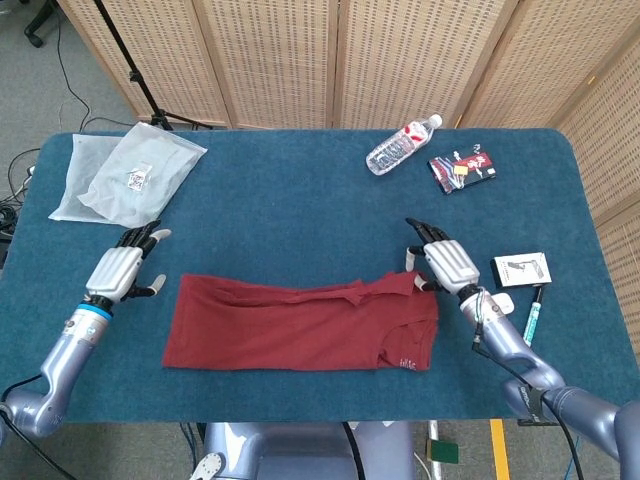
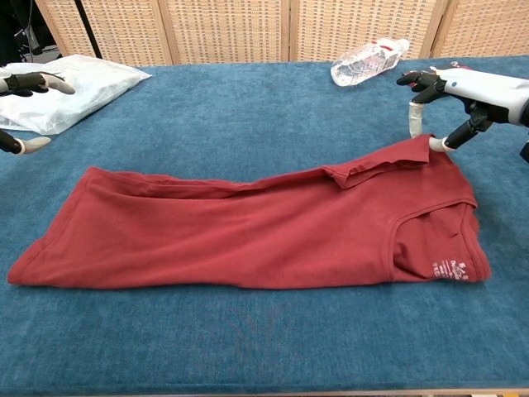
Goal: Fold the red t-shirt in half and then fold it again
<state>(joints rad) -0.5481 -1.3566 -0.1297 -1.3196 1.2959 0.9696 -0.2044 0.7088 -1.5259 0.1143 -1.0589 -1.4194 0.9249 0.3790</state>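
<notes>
Presently, head view: red t-shirt (image 1: 300,325) flat on counter (image 1: 300,200), long band, one fold judged done. Left hand (image 1: 120,270) just left of shirt, fingers apart, holding nothing. Right hand (image 1: 447,264) at shirt's upper right corner.

Chest view: right hand (image 2: 450,91) fingertips touch raised corner, likely settling edge; real grip cannot tell. Left hand (image 2: 25,91) apart from shirt, empty.

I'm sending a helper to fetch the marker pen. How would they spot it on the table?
Go to the blue table's right edge, past the red t-shirt. There a white box lies beside a small white case. The pen is next to them, the only long thin item, green-and-white with a dark cap.
</notes>
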